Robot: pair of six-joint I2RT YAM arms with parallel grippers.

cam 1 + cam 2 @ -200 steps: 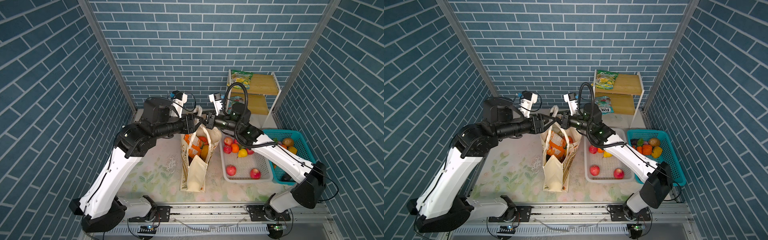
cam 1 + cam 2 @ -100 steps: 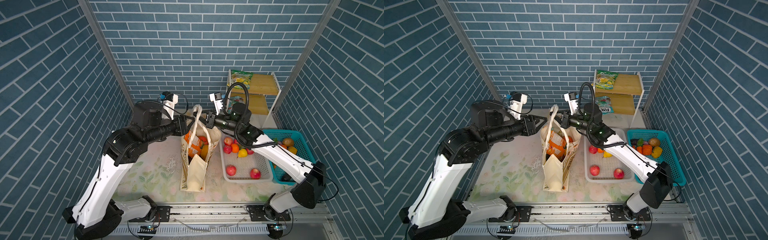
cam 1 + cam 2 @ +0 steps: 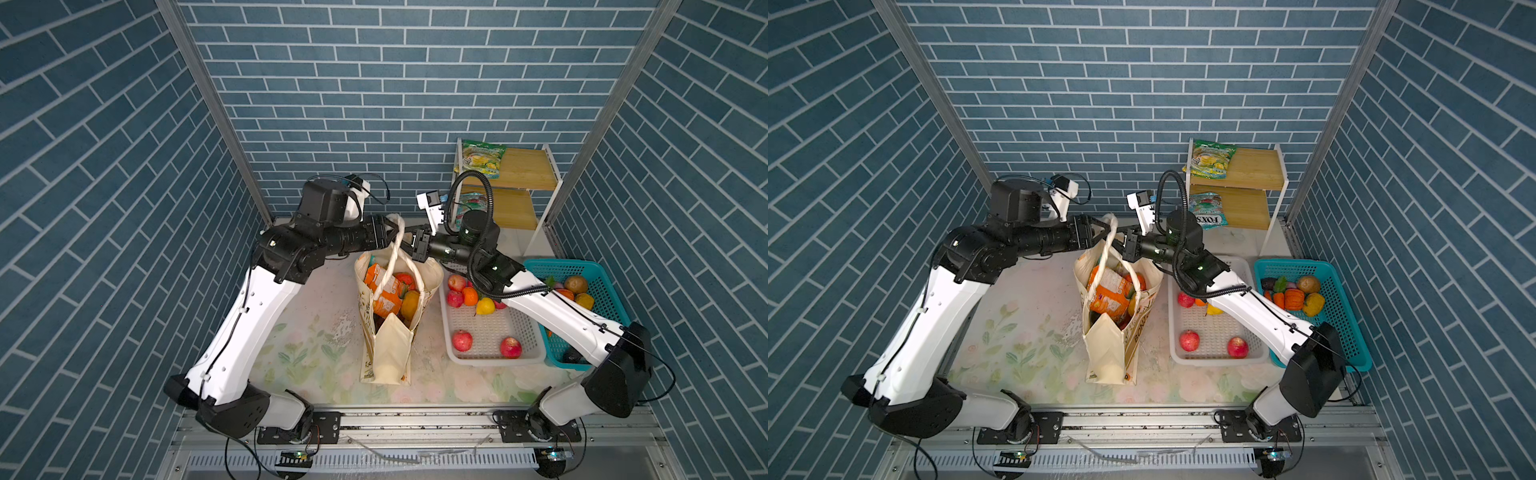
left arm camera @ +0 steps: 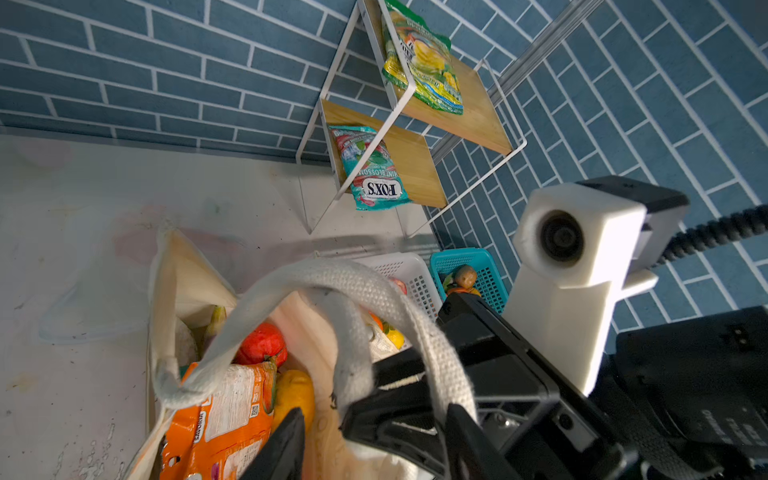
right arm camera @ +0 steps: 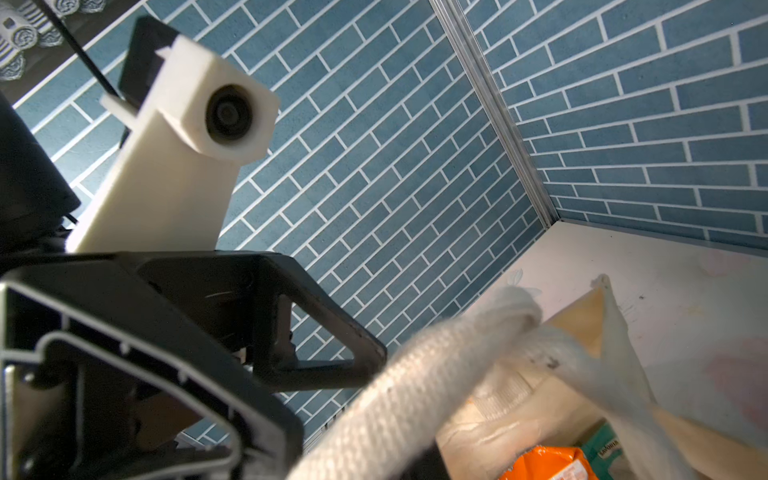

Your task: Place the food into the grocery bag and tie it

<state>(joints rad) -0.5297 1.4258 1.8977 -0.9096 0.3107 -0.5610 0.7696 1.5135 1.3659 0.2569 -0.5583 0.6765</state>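
Okay, left arm (image 3: 253,332) reaches in from the left side, left pincer (image 3: 392,228) sits at the top of the raised strap handle (image 3: 394,255) of the grocery bag (image 3: 388,349). Its fingers (image 4: 282,449) are apart at mid width with the strap loop between them, no squeeze visible. The bag stands upright mid desk (image 3: 311,345) with its mouth open. Inside are an orange packet (image 3: 384,291), a red fruit (image 4: 262,345) and a yellow fruit (image 3: 409,303). Right pincer (image 3: 406,242) meets the strap from the other side, jaws closed narrow and pinching the strap, almost touching the left pincer. Just right of the bag is a white basket (image 3: 494,359) with two red apples (image 3: 462,340) at the near end and small mixed fruit (image 3: 469,296) at the far end under the right arm. A teal basket (image 3: 598,282) touches it on the right and holds mixed produce. At the back right, a shelf (image 3: 528,166) has a green-yellow packet (image 3: 482,160) on the top tier and a FOX'S packet (image 3: 1208,212) on the lower tier.
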